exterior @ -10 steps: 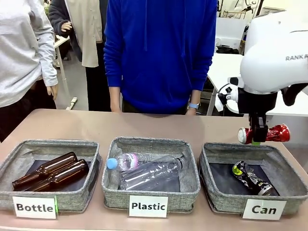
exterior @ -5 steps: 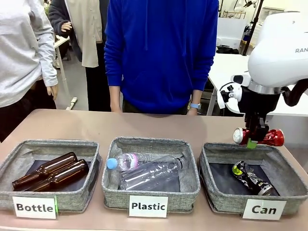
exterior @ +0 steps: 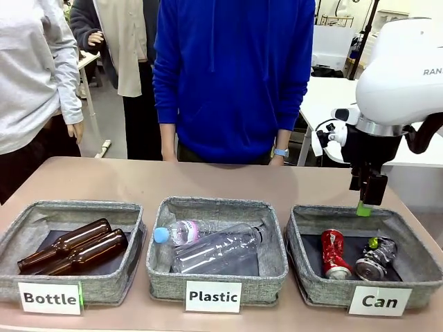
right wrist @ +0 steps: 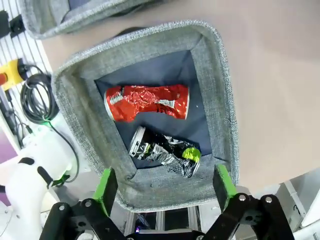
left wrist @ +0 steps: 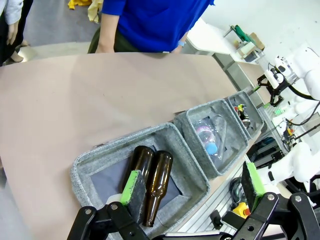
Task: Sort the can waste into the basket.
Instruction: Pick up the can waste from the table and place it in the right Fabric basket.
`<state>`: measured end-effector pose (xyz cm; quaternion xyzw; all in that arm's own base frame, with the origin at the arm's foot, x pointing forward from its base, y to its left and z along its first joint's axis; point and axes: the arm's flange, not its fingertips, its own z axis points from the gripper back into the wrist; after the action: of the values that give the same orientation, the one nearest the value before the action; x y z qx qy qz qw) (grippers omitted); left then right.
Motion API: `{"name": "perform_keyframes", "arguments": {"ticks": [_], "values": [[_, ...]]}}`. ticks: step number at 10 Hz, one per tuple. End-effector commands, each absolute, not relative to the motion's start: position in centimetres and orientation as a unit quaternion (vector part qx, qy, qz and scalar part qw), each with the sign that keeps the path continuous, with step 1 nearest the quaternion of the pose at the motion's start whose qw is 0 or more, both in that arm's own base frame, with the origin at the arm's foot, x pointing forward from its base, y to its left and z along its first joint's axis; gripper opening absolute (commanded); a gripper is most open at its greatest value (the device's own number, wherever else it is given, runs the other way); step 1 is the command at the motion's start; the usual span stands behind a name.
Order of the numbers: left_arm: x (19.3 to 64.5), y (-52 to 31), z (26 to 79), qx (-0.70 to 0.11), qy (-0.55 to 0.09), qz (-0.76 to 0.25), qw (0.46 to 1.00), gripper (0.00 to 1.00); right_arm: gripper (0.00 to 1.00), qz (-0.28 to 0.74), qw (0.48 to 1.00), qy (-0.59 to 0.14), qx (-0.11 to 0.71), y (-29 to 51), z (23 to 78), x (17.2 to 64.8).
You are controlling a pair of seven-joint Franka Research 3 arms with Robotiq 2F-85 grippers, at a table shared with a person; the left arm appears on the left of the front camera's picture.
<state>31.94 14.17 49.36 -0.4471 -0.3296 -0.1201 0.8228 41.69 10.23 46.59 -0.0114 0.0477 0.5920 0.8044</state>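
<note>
Brown bottles (exterior: 73, 249) are seen in the basket labelled "Bottle" (exterior: 28, 220), with the left gripper (left wrist: 192, 187) spread wide off to the side, nothing held. Clear plastic bottles (exterior: 208, 245) are lying in the middle basket (exterior: 273, 238). In the "Can" basket (exterior: 299, 235), the red can (exterior: 333, 253) and the silver can (exterior: 376, 258) are lying side by side on the dark floor. The right gripper (exterior: 369, 188) is poised above that basket's far rim, jaws wide and empty.

white labels (exterior: 49, 298) "bottle", "plastic", "can" on three grey baskets (exterior: 309, 290); "ran" on the right arm (exterior: 405, 69)
</note>
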Motion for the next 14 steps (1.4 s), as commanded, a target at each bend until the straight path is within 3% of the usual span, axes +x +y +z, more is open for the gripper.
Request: {"name": "perform_keyframes", "arguments": {"ticks": [1,3,5,7,8,9,12,14], "values": [[32.0,14.1,49.6,-0.451,-0.333,-0.114,0.820,1.00,1.00,0.572,0.819,0.040,0.008,10.2,46.3,41.4],[32.0,14.1,49.6,-0.451,-0.333,-0.114,0.820,1.00,1.00,0.496,0.860,0.051,0.107,10.3,46.8,41.2],[32.0,14.1,49.6,-0.451,-0.333,-0.114,0.820,1.00,1.00,0.318,0.885,0.047,0.337,9.2,47.6,40.9],[32.0,14.1,49.6,-0.451,-0.333,-0.114,0.820,1.00,1.00,0.085,0.768,0.059,0.632,6.4,48.0,41.5],[32.0,14.1,49.6,-0.451,-0.333,-0.114,0.820,1.00,1.00,0.022,0.682,0.063,0.728,4.7,47.1,41.3],[32.0,14.1,49.6,-0.451,-0.333,-0.114,0.820,1.00,1.00,-0.022,0.623,0.017,0.782,2.7,45.6,40.6],[32.0,14.1,49.6,-0.451,-0.333,-0.114,0.820,1.00,1.00,-0.186,0.456,-0.204,0.846,-2.7,41.5,33.7],[32.0,14.1,49.6,-0.451,-0.333,-0.114,0.820,1.00,1.00,-0.285,0.409,-0.301,0.813,-3.1,40.2,30.4]]}}
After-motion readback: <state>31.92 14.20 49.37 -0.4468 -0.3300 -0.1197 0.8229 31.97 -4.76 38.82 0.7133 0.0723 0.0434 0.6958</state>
